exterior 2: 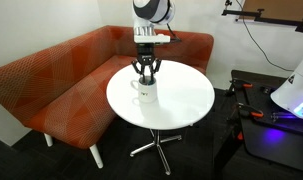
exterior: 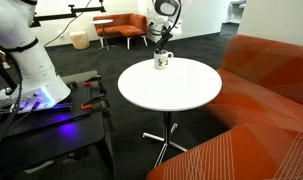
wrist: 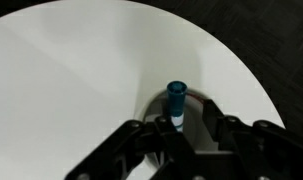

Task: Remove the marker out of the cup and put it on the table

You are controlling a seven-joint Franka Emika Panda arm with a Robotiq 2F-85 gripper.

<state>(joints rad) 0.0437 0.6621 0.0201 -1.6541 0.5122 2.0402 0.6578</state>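
The marker [wrist: 176, 97] stands up in the cup [exterior 2: 143, 92] on the table [exterior 2: 186, 100]. The hand [exterior 2: 145, 79] hangs over it, fingers apart, holding nothing.

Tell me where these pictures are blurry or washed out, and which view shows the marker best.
Wrist view: the marker is fairly sharp and shows best here, while the gripper, close to the lens, is dark and blurred. In both exterior views the table top is a washed-out white, the cup is small, and the marker is too small to make out.
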